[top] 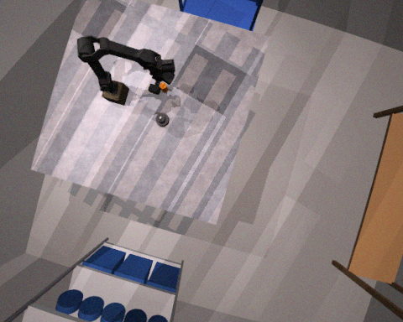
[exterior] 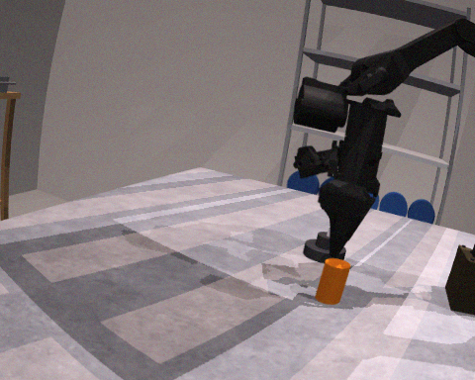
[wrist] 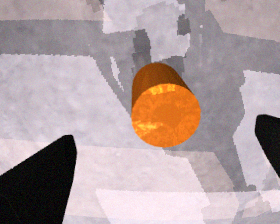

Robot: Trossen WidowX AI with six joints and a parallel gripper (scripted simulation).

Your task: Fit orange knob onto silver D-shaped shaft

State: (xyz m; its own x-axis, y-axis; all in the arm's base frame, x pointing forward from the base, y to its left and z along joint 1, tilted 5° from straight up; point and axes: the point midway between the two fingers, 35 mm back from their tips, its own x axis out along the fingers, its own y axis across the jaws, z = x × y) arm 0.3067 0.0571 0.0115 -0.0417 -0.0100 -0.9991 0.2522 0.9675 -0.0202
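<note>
The orange knob (top: pixel 163 86) (exterior: pixel 332 282) (wrist: pixel 166 115) stands on the table, apart from the pedestal, and its round top faces up. Its hole underneath is hidden. My gripper (exterior: pixel 336 253) (wrist: pixel 167 133) is wide open and empty above the knob. In the wrist view a black finger shows on either side, with gaps to the knob. The round grey pedestal (top: pixel 164 123) (exterior: pixel 313 250) stands beyond the knob in the exterior view, partly behind my fingers. Its shaft (top: pixel 161 118) (exterior: pixel 323 237) points up; the flat side cannot be made out. The pedestal is out of the wrist view.
The arm's brown base block (top: pixel 114 94) (exterior: pixel 461 282) stands on the patterned table (top: pixel 138 176) (exterior: pixel 208 341). A blue-seated piece (top: pixel 222 12), a shelf rack with blue bins (top: pixel 138 268) and an orange-topped table (top: pixel 379 201) stand off the table.
</note>
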